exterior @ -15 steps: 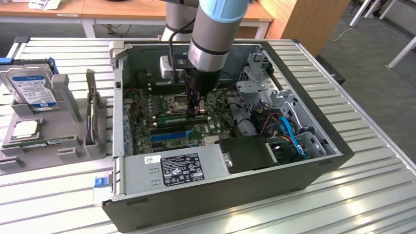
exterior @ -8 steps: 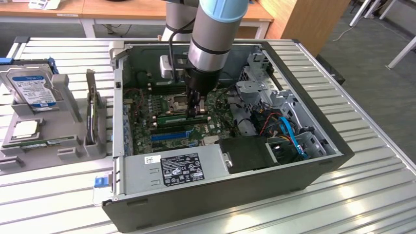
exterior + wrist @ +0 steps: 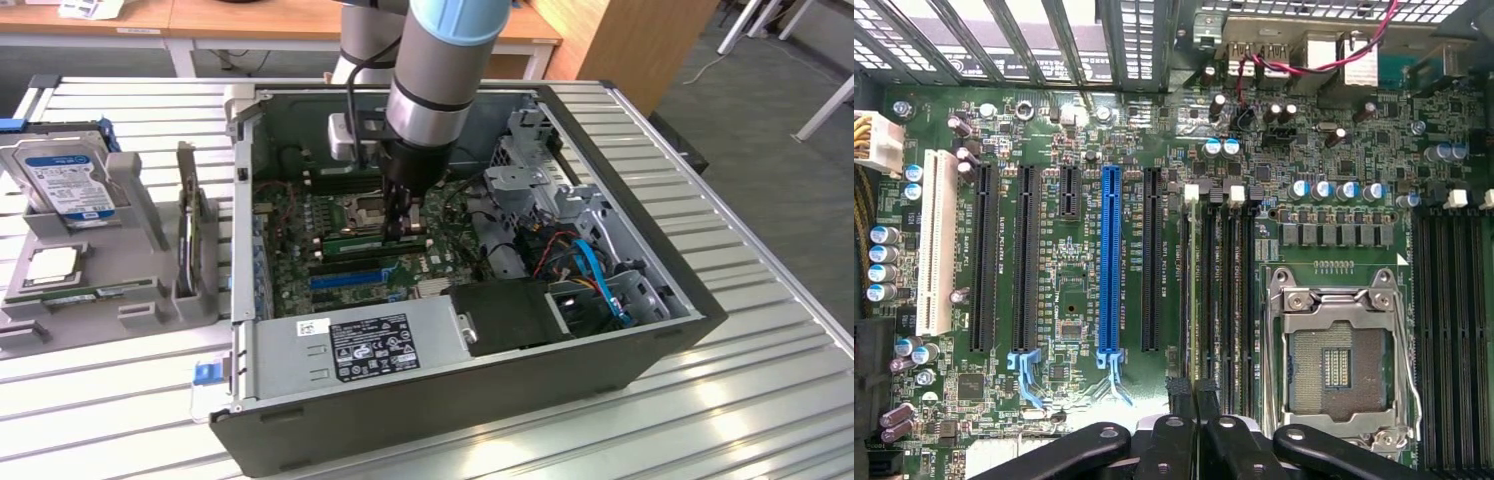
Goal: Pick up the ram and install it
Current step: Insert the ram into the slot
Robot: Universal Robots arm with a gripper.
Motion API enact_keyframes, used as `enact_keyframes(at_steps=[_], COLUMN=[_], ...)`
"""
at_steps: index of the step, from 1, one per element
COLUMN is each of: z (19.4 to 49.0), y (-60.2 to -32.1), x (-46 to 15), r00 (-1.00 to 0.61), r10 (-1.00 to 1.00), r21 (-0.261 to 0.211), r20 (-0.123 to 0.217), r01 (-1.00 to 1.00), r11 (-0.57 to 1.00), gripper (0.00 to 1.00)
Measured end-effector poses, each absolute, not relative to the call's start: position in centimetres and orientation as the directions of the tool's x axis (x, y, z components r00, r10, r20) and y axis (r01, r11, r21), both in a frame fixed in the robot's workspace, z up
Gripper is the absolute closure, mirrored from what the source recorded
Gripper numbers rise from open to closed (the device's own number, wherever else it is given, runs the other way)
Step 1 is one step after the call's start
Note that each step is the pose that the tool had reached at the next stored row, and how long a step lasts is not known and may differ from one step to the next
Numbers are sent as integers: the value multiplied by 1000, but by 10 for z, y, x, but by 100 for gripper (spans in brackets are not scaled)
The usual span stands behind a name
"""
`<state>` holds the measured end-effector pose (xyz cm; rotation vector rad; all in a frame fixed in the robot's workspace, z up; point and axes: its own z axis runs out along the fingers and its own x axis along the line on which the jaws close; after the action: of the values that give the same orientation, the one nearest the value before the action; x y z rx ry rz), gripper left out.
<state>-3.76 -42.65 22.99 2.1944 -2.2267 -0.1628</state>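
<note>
Beside the processor socket (image 3: 358, 207), on its side toward the blue slot (image 3: 350, 277), the ram (image 3: 363, 243) stood on its long edge over the memory slots, lying lengthwise along the socket's side. The gripper (image 3: 404, 232) reached straight down into the open computer case (image 3: 467, 410) and met the stick's upper edge toward the end at the exterior view's right. Its fingers (image 3: 1174, 440) were drawn almost together, leaving only a thin gap, and pinched the ram between them. Whether the stick was fully seated in its slot could not be told.

From the wrist view, the gripper (image 3: 1192, 388) hung over the row of dark memory slots (image 3: 1219, 290) just beside the processor socket (image 3: 1339, 355), whose metal frame was empty of a chip. The blue slot (image 3: 1109, 260) ran parallel to those slots, farther from the socket.

Farther from the socket than the blue slot, the power supply (image 3: 360, 340) with its black label sat against the case wall. Well apart from the socket, outside the case toward the exterior view's left, a grey holder (image 3: 134, 310) carried a second green stick (image 3: 80, 296), a square silver processor chip (image 3: 54, 265) and an upright hard drive (image 3: 64, 180).
</note>
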Motion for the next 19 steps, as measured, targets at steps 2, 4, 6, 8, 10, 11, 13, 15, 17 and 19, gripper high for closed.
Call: enact_keyframes(at_steps=[2,4,6,8,10,11,13,15,17,19], z=[231,232,232,232,232,232,233,233,232,232], y=[-427,-427,-427,-427,-427,-427,-427,-427,-427,-427], x=[-38,-38,-38,-38,-37,-37,-37,-35,-35,-35], r00=[-17,-17,-17,-17,-17,-17,-17,-17,-17,-17], r10=[-998,-998,-998,-998,-998,-998,-998,-998,-998,-998], r21=[83,84,84,84,84,84,84,84,84,84], r20=[-65,-65,-65,-65,-65,-65,-65,-65,-65,-65], r01=[-996,-996,-996,-996,-996,-996,-996,-996,-996,-996], r11=[12,12,12,12,12,12,12,12,12,12], gripper=[88,88,88,88,88,88,88,88,88,88])
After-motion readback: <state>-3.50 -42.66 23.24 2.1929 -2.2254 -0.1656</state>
